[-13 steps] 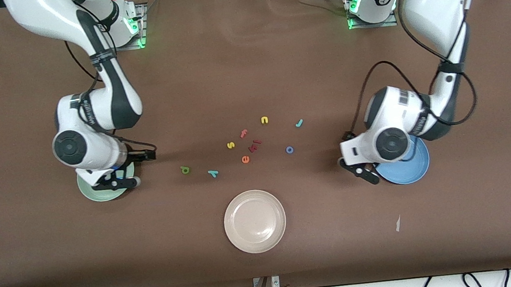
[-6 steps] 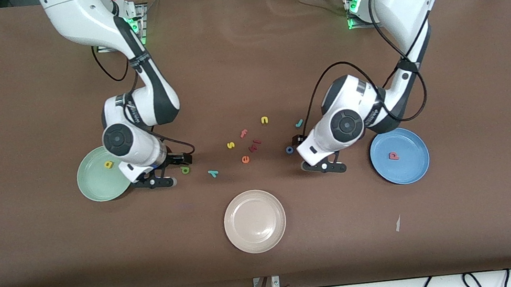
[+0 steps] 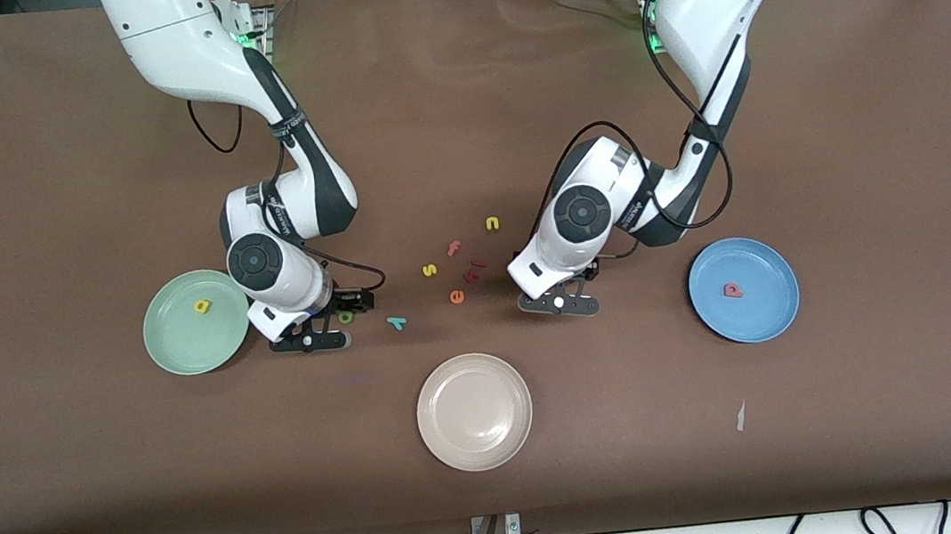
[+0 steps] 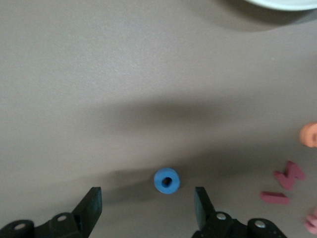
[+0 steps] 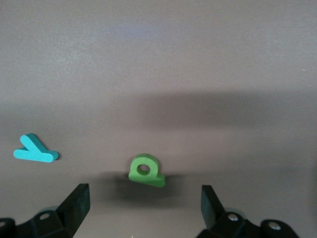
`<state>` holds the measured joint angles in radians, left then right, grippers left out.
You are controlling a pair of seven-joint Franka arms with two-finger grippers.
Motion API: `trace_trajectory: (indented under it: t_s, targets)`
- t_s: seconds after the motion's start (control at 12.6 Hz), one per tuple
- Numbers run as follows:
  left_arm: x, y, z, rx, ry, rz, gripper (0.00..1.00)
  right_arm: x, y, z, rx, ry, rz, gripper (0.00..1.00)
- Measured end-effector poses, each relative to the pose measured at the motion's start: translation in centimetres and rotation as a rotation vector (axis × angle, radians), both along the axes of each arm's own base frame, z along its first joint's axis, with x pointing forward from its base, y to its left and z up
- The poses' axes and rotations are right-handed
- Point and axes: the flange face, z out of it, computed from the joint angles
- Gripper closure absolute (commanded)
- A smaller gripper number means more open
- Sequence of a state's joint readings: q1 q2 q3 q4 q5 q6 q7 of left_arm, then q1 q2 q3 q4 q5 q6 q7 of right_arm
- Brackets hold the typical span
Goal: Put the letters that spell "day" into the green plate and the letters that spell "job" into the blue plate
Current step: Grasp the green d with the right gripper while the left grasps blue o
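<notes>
The pale green plate (image 3: 179, 337) holds the yellow "a" (image 3: 202, 306). In the blue plate (image 3: 766, 305) lies the red "b" (image 3: 733, 290). My right gripper (image 5: 143, 198) is open, low over the table, with the olive-green "d" (image 5: 145, 171) just ahead of its fingertips and untouched. The teal "y" (image 5: 34, 151) lies beside it. My left gripper (image 4: 147, 201) is open too, with the blue ring "o" (image 4: 166, 180) lying between and slightly ahead of its fingers. The left arm hides the teal "j".
A beige plate (image 3: 474, 411) sits nearer the front camera than the letters. Loose letters lie between the grippers: yellow "s" (image 3: 429, 269), yellow "n" (image 3: 492, 223), pinkish "f" (image 3: 454, 248), orange "e" (image 3: 457, 296) and dark red pieces (image 3: 472, 269).
Both arms have swung from over their plates toward the middle. The right gripper has come down at the "d", the left at the "o".
</notes>
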<state>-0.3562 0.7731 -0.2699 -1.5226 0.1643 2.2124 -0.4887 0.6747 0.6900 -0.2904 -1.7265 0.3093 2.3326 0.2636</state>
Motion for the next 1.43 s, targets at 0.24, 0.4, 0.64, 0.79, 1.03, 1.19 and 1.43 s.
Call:
trace_trajectory:
  t_s: [0.24,0.4,0.64,0.79,1.03,1.19,1.43]
  targets:
    - [-0.5,-0.6,-1.0,0.014,-0.006,0.005,0.21,0.0,0.2,-0.6,0.0,-0.009,0.011,0.13]
    - [-1.2,-1.7,-2.1,0.005,-0.01,0.015,0.29,0.0,0.2,-0.9,-0.001,-0.01,0.033,0.19]
    - [-1.8,-2.2,-3.3,0.007,-0.003,0.019,0.51,0.0,0.2,-1.1,-0.002,-0.009,0.05,0.23]
    - [-1.7,-2.1,-3.4,0.008,-0.003,0.022,0.75,0.0,0.1,-1.3,-0.003,-0.009,0.058,0.33]
    - [-1.6,-2.0,-3.4,0.009,-0.005,0.025,0.96,0.0,0.0,-1.4,-0.002,-0.011,0.094,0.48]
    - [-1.6,-2.0,-3.4,0.008,-0.006,0.026,0.99,0.1,-0.1,-1.4,-0.001,-0.014,0.112,0.59]
    - [-0.7,-1.4,-2.5,0.008,-0.018,0.038,1.0,0.2,-0.2,-1.3,-0.001,-0.016,0.116,0.75]
